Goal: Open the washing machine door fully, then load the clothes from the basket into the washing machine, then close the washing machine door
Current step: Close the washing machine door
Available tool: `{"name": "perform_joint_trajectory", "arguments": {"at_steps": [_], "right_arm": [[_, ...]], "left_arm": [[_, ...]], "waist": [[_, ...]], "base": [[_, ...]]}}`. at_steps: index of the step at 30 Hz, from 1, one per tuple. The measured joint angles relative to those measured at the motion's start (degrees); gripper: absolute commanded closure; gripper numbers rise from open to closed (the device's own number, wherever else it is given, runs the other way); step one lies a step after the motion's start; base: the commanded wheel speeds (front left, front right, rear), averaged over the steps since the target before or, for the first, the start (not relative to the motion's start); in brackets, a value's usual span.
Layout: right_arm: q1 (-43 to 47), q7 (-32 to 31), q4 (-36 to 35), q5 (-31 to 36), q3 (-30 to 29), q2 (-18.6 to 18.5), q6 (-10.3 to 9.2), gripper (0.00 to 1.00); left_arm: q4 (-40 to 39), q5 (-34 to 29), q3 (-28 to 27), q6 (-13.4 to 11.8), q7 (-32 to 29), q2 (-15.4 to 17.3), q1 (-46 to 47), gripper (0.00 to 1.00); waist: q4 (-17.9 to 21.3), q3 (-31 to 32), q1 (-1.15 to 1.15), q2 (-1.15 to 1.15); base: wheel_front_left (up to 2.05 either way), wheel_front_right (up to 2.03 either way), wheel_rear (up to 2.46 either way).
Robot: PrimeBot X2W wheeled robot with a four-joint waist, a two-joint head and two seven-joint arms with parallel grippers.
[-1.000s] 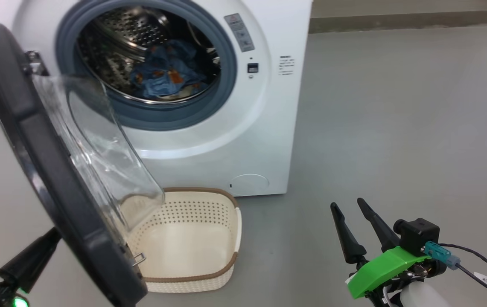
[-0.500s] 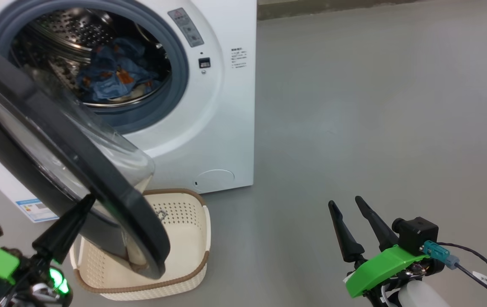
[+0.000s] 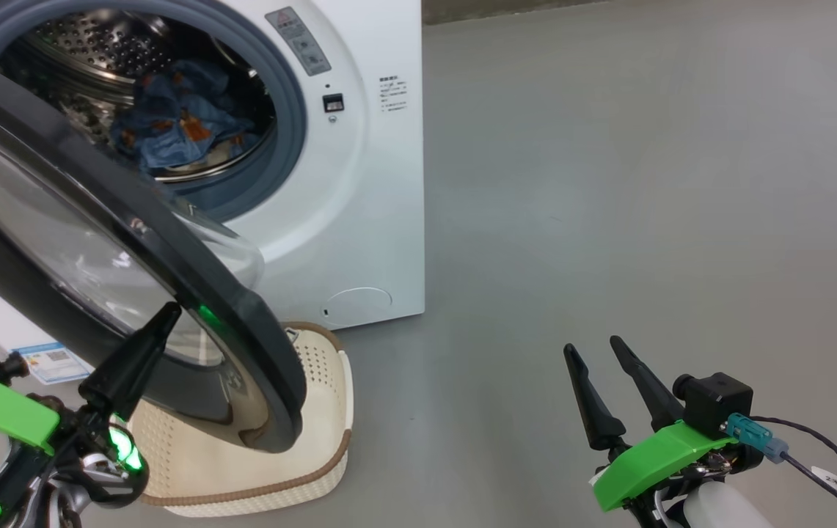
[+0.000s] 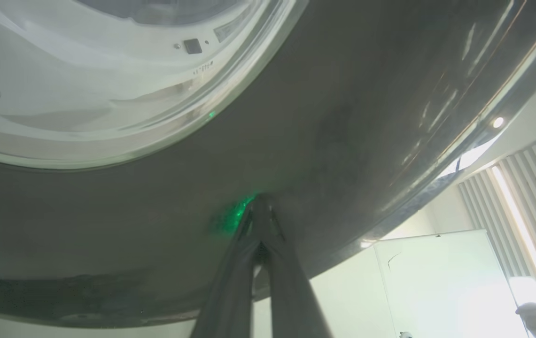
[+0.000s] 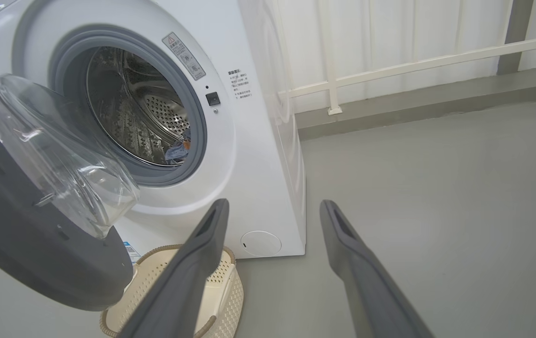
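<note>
My left claw (image 3: 167, 314) has moved in from the lower corner, tip now against the outer face of the washing machine door (image 3: 242, 330), which has swung partway shut and covers more of the basket (image 3: 330, 411); my head has turned with it.

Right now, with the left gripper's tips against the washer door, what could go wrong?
1. The left gripper has its shut tips on the glossy washing machine door, so they may slide off.
2. The door's lower edge looks close above the basket and might catch its rim.
3. The clothes lie in the drum; a loose fold could get pinched at the gasket.
</note>
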State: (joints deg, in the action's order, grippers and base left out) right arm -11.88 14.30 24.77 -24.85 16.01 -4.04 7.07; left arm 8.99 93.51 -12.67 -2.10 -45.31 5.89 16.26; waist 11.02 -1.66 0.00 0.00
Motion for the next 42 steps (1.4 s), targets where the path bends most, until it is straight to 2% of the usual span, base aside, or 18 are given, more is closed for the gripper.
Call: {"name": "perform_joint_trajectory", "arguments": {"at_steps": [9, 10, 12, 13, 14, 17, 22, 25, 28, 32, 39, 42], "right_arm": [[0.00, 0.00, 0.03, 0.22, -0.14, 0.03, 0.00, 0.00], [0.00, 0.00, 0.05, 0.22, -0.19, 0.04, -0.01, 0.00], [0.00, 0.00, 0.09, 0.22, -0.46, 0.05, -0.01, 0.00], [0.00, 0.00, 0.09, 0.22, -0.69, 0.08, 0.00, 0.00], [0.00, 0.00, 0.10, 0.22, -0.94, 0.08, 0.00, 0.00], [0.00, 0.00, 0.10, 0.22, -1.33, 0.09, -0.01, 0.00], [0.00, 0.00, -0.10, 0.22, -1.36, 0.11, 0.00, 0.00], [0.00, 0.00, -0.54, 0.21, -1.36, -0.03, 0.00, 0.00], [0.00, 0.00, -0.88, 0.21, -1.36, -0.25, 0.00, 0.00], [0.00, 0.00, -1.19, 0.21, -1.41, -0.41, -0.01, 0.00], [0.01, 0.00, -1.41, 0.21, -1.57, -0.68, 0.00, 0.00], [0.01, 0.00, -1.42, 0.21, -1.60, -0.70, 0.00, 0.00]], "left_arm": [[-0.09, -2.02, 0.23, 1.51, 1.52, -0.03, -0.02, 1.00], [-0.24, -2.72, 0.13, 1.83, 2.03, 0.07, -0.03, 0.72], [-0.64, -4.38, -0.04, 2.65, 3.16, 0.49, -0.11, 0.45], [-0.89, -4.97, -0.14, 2.97, 3.67, 0.73, -0.22, 0.11], [-1.08, -5.97, -0.18, 3.48, 4.31, 0.94, -0.35, 0.00], [-1.44, -9.23, -0.12, 5.23, 6.59, 1.94, -1.80, 0.00], [-2.66, -19.53, 1.44, 8.59, 14.11, 3.86, -5.19, 0.00], [-3.45, -25.46, 3.13, 9.15, 19.82, 4.57, -6.99, 0.00], [-5.26, -28.59, 5.83, 9.14, 25.42, 5.05, -8.88, 0.00], [-7.32, -33.34, 10.43, 9.21, 34.21, 8.05, -11.76, 0.00], [-4.89, -40.63, 16.70, 9.22, 48.27, 12.51, -14.46, 0.00], [-2.07, -42.50, 17.81, 9.22, 52.82, 13.02, -14.46, 0.00]], "waist": [[-3.40, 0.40, 0.00, 0.00], [-3.85, 0.46, 0.00, 0.00], [-4.73, 0.60, 0.00, 0.00], [-5.16, 0.67, 0.00, 0.00], [-5.57, 0.75, 0.00, 0.00], [-6.70, 0.99, 0.00, 0.00], [-7.78, 1.36, 0.00, 0.00], [-7.80, 1.42, 0.00, 0.00], [-7.60, 1.35, 0.00, 0.00], [-7.16, 1.22, 0.00, 0.00], [-6.61, 1.04, 0.00, 0.00], [-6.58, 0.98, 0.00, 0.00]], "base": [[0.00, 0.00, 0.00], [0.00, 0.00, 0.00], [0.00, 0.00, 0.00], [0.00, 0.00, 0.00], [0.00, 0.00, 0.00], [0.00, 0.00, 0.00], [0.00, 0.00, 0.00], [0.00, 0.00, 0.00], [0.00, 0.00, 0.00], [0.00, 0.00, 0.00], [0.00, 0.00, 0.00], [0.00, 0.00, 0.00]]}}
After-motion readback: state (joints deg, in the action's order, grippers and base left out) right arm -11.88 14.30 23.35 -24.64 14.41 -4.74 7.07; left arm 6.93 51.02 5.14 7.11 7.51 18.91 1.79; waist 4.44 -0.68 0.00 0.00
